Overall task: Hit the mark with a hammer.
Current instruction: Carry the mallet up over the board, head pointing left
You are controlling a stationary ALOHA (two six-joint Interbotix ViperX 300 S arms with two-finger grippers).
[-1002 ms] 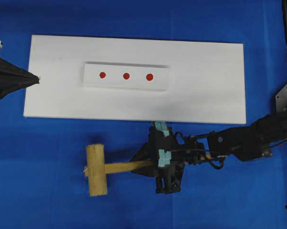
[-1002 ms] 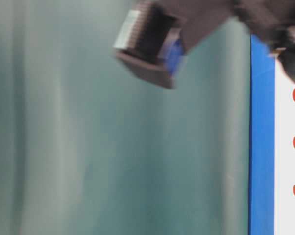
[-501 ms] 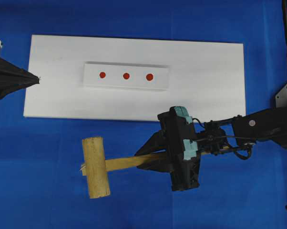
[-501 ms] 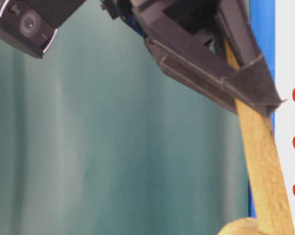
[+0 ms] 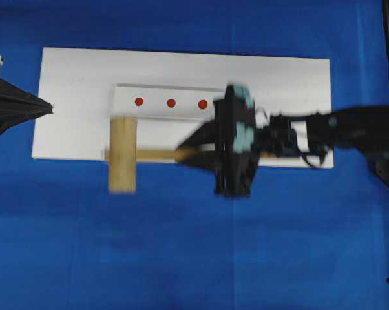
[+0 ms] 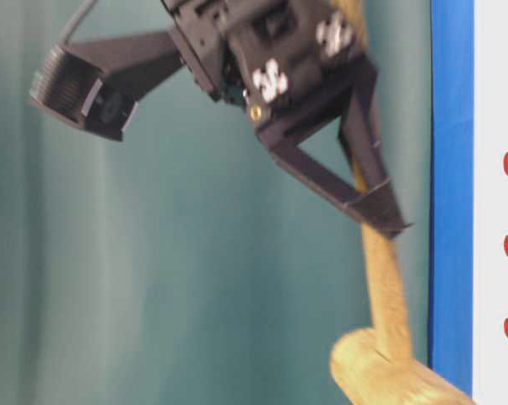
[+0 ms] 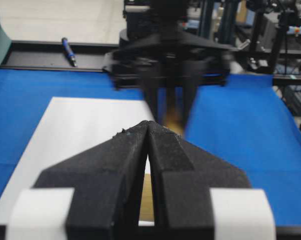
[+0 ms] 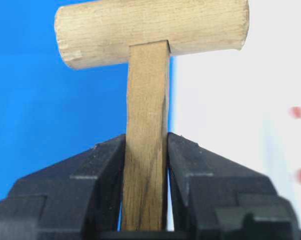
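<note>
**Ana:** Two black fingers (image 8: 190,165) squeeze the flat handle of the hammer (image 8: 145,150) in the right wrist view. So the right gripper (image 5: 193,153) is closed on the hammer.

**Ben:** Where is the hammer now?

**Ana:** From above, its round head sits over the front edge of the white board (image 5: 278,77). Half is over the board and half is over the blue bench (image 5: 181,245).

**Ben:** Which step is this?

**Ana:** I think it is carrying the hammer to the mark. Next, the head must go over one of the red dots (image 5: 139,101) on the raised strip (image 5: 181,113), then come down.

**Ben:** Does the side view help?

**Ana:** Yes. It shows the hammer up in the air, off the bench. The top view cannot show that. But the top view shows the dots and the head together.

**Ben:** And far away?

**Ana:** The left gripper (image 5: 51,106) waits at the far end of the board. It is closed and holds nothing. Its own view shows its fingers pressed together.
</note>
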